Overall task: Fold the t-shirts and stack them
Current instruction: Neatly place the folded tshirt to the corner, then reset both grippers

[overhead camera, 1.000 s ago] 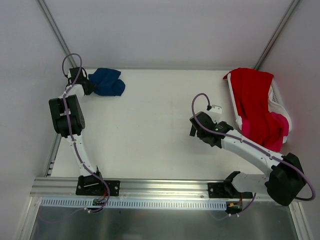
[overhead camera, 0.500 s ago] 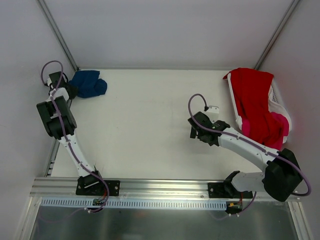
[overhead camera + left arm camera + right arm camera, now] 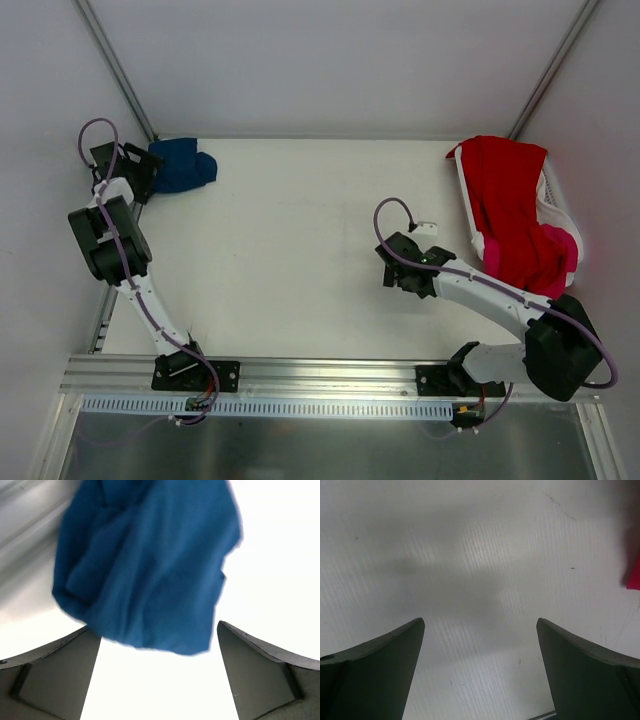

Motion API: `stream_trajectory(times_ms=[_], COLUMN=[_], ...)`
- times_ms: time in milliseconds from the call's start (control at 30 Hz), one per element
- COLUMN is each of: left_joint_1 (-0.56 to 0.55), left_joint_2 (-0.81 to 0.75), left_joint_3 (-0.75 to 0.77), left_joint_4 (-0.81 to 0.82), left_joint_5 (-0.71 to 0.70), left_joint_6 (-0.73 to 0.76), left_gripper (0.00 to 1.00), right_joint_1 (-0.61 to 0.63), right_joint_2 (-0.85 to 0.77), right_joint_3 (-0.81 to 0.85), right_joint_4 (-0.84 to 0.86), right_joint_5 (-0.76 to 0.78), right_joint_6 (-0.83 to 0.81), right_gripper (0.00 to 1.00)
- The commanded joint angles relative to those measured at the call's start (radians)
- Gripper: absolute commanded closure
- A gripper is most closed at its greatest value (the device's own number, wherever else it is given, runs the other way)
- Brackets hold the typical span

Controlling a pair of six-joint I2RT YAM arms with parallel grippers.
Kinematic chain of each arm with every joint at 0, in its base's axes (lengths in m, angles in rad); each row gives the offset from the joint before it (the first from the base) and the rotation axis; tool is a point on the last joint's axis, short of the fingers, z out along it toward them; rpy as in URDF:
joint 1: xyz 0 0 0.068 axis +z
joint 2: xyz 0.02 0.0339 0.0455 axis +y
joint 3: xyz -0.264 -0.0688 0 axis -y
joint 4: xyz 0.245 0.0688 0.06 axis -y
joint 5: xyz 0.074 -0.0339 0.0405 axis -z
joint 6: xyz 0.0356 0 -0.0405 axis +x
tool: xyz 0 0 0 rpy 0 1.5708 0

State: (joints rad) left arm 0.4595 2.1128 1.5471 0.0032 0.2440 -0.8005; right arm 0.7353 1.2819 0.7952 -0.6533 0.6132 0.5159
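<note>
Our left pincer [image 3: 160, 680] stands released, with nothing between its jaws, and the blue shirt [image 3: 150, 565] lies bunched just ahead of its tips on the table [image 3: 300, 230]. We judge the shirt set down, so we should draw that pincer straight back, keeping its tips off the cloth so nothing drags. Our right pincer [image 3: 480, 675] is likewise spread wide over bare table. The red shirt [image 3: 510, 205] hangs over the basket [image 3: 556, 192] well off to its right, with the pink shirt [image 3: 560, 245] beside it. We would take the red one by an edge, not the middle, and lift it clear of the rim.
</note>
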Motion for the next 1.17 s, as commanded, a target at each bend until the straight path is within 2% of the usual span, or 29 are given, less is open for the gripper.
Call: stream_trajectory(times_ms=[0,133,333,467,567,700,767,800,967,1133], left_joint_1=[0.028,0.007,-0.05,-0.14,-0.27,-0.491,-0.563,-0.631,-0.774,-0.872], left_joint_2=[-0.212,-0.359,-0.491,-0.547,-0.548,-0.519,-0.531,-0.554,-0.675,-0.899], left_joint_3=[-0.036,-0.129,-0.237,-0.304,-0.341,-0.404,-0.45,-0.491,-0.645,-0.762], left_joint_4=[0.104,0.135,0.138,0.153,0.17,0.227,0.254,0.254,0.23,0.124], left_joint_5=[0.057,0.081,0.094,0.086,0.116,0.242,0.245,0.244,0.103,-0.038], left_joint_6=[-0.029,-0.057,-0.08,-0.051,0.021,0.128,0.159,0.216,0.302,0.371], left_gripper=[0.01,0.01,0.01,0.01,0.01,0.03,0.04,0.04,0.05,0.05], right_joint_1=[0.015,0.032,0.058,0.061,0.059,0.058,0.055,0.055,0.064,0.064], right_joint_2=[-0.012,-0.015,-0.033,-0.042,-0.056,-0.113,-0.156,-0.173,-0.301,-0.363], right_joint_3=[-0.03,-0.042,-0.036,-0.005,0.032,0.041,0.042,0.038,0.018,0.001], right_joint_4=[-0.016,-0.011,-0.005,0.0,0.03,0.112,0.167,0.194,0.251,0.27], right_joint_5=[-0.001,-0.001,0.002,0.016,0.033,0.016,-0.012,-0.073,-0.127,-0.164], right_joint_6=[0.033,0.045,0.049,0.012,-0.056,-0.163,-0.226,-0.255,-0.298,-0.32], right_gripper=[0.01,0.01,0.0,0.0,0.01,0.01,0.0,0.0,0.0,0.01])
